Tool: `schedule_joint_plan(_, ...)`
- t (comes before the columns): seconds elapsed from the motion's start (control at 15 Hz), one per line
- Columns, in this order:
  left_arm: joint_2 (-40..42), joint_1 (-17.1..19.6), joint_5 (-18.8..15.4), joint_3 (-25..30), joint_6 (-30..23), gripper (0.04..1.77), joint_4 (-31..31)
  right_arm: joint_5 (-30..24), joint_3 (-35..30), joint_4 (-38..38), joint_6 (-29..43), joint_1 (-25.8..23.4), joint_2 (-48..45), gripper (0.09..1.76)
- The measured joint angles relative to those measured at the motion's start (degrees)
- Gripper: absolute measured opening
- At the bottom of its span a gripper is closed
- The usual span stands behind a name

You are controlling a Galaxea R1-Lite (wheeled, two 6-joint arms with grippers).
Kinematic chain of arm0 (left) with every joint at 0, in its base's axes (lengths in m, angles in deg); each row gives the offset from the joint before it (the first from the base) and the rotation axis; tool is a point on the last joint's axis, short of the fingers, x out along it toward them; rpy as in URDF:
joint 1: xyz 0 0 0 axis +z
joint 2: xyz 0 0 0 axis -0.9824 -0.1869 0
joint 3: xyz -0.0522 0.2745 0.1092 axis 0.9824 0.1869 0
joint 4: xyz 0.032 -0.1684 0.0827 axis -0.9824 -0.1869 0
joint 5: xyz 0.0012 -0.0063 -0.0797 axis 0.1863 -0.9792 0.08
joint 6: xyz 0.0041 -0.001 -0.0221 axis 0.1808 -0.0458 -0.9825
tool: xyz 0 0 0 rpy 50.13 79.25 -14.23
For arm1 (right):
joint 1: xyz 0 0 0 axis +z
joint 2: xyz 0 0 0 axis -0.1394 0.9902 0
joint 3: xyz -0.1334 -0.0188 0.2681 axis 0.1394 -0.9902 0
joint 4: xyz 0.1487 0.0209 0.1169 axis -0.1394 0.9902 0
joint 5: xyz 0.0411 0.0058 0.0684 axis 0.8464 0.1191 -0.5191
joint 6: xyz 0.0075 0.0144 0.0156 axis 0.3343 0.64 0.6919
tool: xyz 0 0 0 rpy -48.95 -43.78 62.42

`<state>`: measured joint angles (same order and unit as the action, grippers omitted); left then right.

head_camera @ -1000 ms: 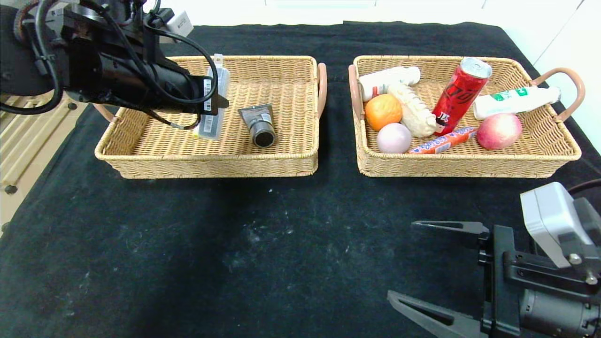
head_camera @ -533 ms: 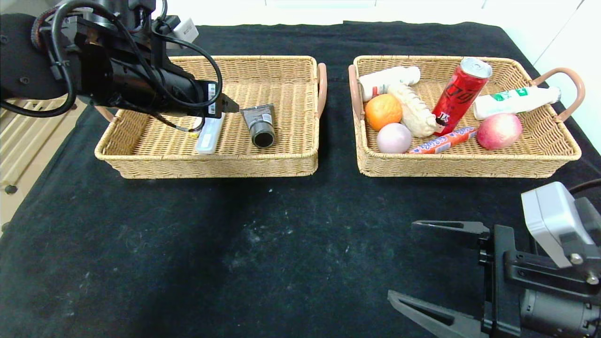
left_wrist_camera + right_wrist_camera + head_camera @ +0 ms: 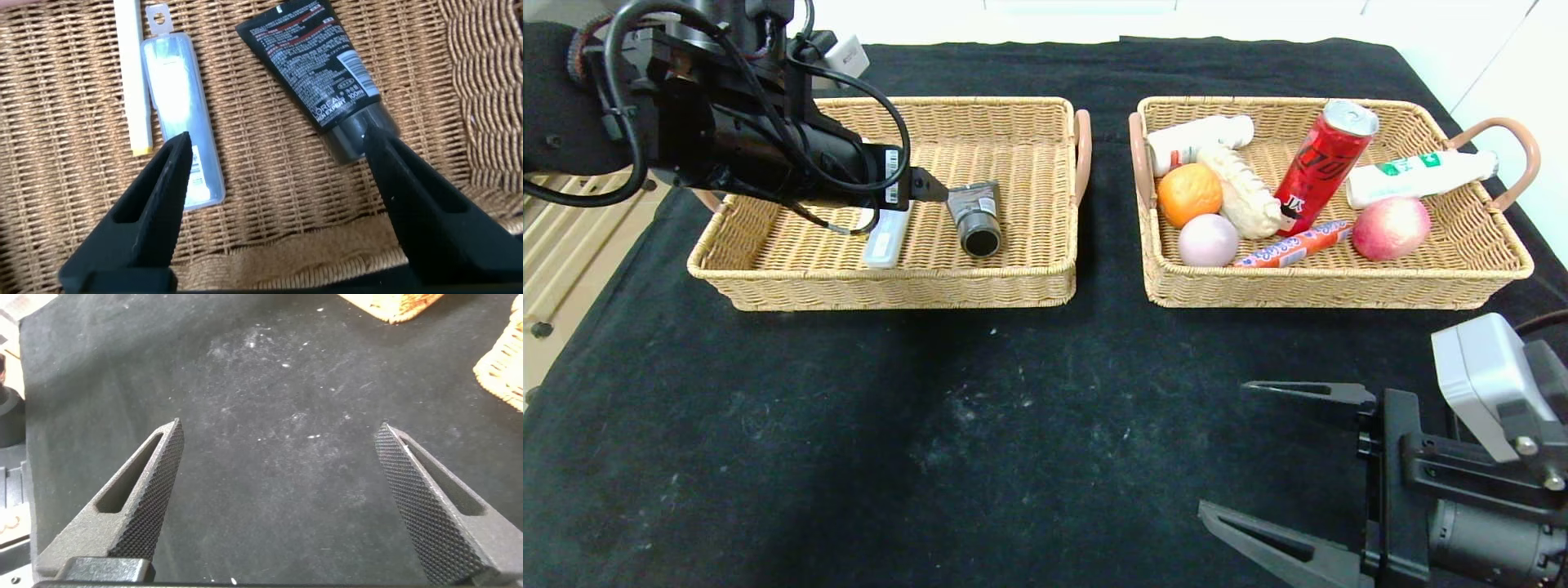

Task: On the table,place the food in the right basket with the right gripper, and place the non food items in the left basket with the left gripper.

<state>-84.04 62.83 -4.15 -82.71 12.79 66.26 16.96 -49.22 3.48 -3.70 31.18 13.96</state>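
A clear flat plastic case (image 3: 181,131) is seen lying on the weave of the left basket (image 3: 768,269), upper left of the head frame, beside a black tube (image 3: 323,69), with the left gripper (image 3: 278,175) spread wide above, nothing gripped.

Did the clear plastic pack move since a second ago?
No. The clear plastic pack had already dropped out of the left gripper and still lies flat in the left basket, beside the black tube.
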Motion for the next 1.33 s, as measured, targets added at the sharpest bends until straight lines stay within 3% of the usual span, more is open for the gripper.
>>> schedule_joint_plan(0.27,6.5,0.0,-0.1,6.5,0.3,1.6,-0.1,0.0,0.5,0.0,0.1,-1.0,-0.1,1.71)
schedule_joint_plan(0.47,14.8,0.2,-0.3,16.2,0.4,1.64,0.0,0.0,1.3,0.4,0.1,-2.1,-0.9,1.71)
schedule_joint_plan(0.67,23.8,0.2,-0.4,26.1,0.5,1.66,0.4,0.0,2.3,0.6,0.2,-6.2,-1.8,1.71)
schedule_joint_plan(0.8,30.1,0.1,-0.2,32.2,0.7,1.68,0.5,0.0,2.6,2.4,0.5,-11.5,-3.1,1.71)
schedule_joint_plan(1.07,40.8,0.2,0.1,41.9,1.2,1.69,2.4,-0.1,5.4,22.6,-0.3,-21.8,-10.8,1.71)
schedule_joint_plan(1.33,52.4,0.3,0.3,48.3,1.2,1.7,0.3,3.4,8.6,40.1,-1.3,-26.6,-22.6,1.71)
